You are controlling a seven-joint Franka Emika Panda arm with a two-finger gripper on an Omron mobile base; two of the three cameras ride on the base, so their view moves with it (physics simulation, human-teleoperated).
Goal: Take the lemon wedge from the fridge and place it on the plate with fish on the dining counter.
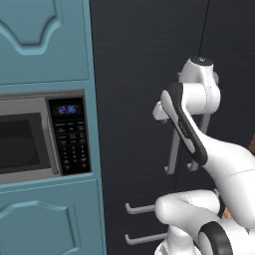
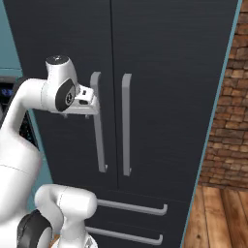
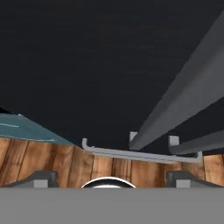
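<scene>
With both doors of the fridge [image 2: 160,97] closed, the gripper [image 2: 93,102] sits at the left door handle [image 2: 99,126], jaws apart, apparently ready to grasp it.

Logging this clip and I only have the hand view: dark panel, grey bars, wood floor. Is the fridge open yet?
Observer: No. In the right base view both doors of the fridge are shut.
Operator: Where is the hand?
Observer: The hand is at the left door handle, near its top.
Operator: Is it gripping?
Observer: Not visibly; its fingers stand wide apart.
Operator: Anything beside the fridge?
Observer: A microwave in teal cabinets on its left.
</scene>
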